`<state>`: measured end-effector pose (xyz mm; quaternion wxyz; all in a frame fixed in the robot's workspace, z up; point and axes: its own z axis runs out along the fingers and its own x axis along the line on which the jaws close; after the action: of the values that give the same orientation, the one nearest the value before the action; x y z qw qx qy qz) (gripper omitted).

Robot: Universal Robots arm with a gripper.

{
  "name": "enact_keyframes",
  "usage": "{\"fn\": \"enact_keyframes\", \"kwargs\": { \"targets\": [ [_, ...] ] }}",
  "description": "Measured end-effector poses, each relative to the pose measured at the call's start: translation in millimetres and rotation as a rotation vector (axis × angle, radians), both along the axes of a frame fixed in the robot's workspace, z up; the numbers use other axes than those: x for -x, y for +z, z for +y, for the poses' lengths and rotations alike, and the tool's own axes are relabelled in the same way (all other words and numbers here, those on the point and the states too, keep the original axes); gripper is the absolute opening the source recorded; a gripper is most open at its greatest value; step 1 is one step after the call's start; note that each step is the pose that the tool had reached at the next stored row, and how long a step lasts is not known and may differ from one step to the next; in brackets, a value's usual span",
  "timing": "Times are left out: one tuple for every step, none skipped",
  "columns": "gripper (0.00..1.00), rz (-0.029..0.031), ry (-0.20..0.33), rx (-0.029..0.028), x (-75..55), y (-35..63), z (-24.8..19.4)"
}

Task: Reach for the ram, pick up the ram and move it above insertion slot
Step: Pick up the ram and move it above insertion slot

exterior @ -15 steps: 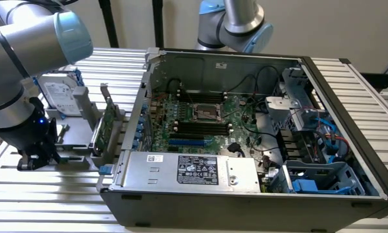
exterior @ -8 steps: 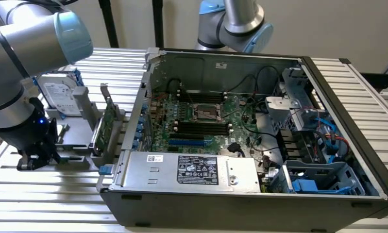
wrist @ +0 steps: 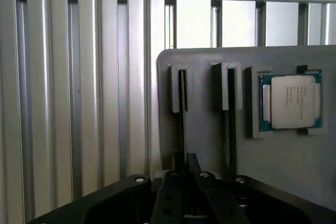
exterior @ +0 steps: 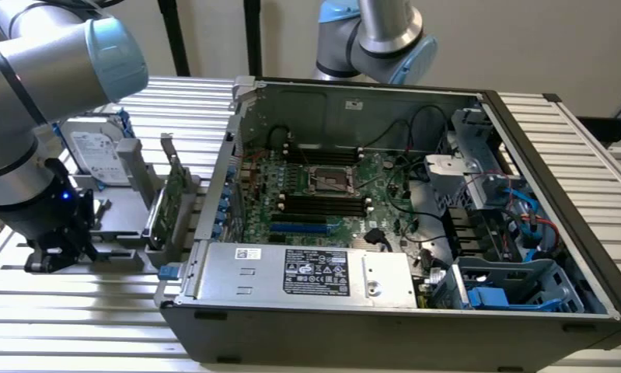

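Note:
The ram (wrist: 182,109) shows edge-on as a thin dark stick standing in a narrow slot of the grey holder (wrist: 205,145). My gripper (wrist: 185,165) is down over it, and its black fingers (wrist: 170,195) are shut on the ram's near end. In the exterior view the gripper (exterior: 57,260) sits low at the holder (exterior: 123,233) on the exterior view's left, beside the open computer case (exterior: 393,233). The insertion slot (exterior: 326,206) is one of the long black slots on the motherboard inside the case, well away from the gripper.
A second thin stick (wrist: 229,121) stands in the neighbouring holder slot, with a processor chip (wrist: 291,100) beyond it. The holder also carries a silver hard drive (exterior: 95,154) and a green card with a metal bracket (exterior: 165,206). A second arm (exterior: 378,39) stands behind the case.

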<state>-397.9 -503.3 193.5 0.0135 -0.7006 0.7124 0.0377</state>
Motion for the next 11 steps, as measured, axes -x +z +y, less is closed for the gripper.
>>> {"fn": "enact_keyframes", "kwargs": {
  "targets": [
    [0.14,0.0000,-0.002,0.0000,0.0,0.0,0.0],
    [0.14,-0.0001,-0.004,0.0000,0.1,0.0,0.1],
    [0.14,-0.0002,-0.005,-0.0001,0.1,0.1,0.1],
    [0.14,-0.0004,-0.005,-0.0003,0.1,0.3,0.1],
    [0.14,-0.0002,-0.006,-0.0003,0.2,1.3,0.0],
    [0.14,-0.0001,-0.006,-0.0005,0.2,2.6,0.0],
    [0.14,-0.0002,-0.006,-0.0007,0.1,4.1,0.0],
    [0.14,-0.0002,-0.007,-0.0009,0.1,5.8,0.0],
    [0.14,-0.0001,-0.008,-0.0010,0.1,7.9,0.0],
    [0.14,-0.0002,-0.008,-0.0013,0.1,9.9,0.0],
    [0.14,-0.0002,-0.009,-0.0015,0.1,12.2,0.0]
  ]
}}
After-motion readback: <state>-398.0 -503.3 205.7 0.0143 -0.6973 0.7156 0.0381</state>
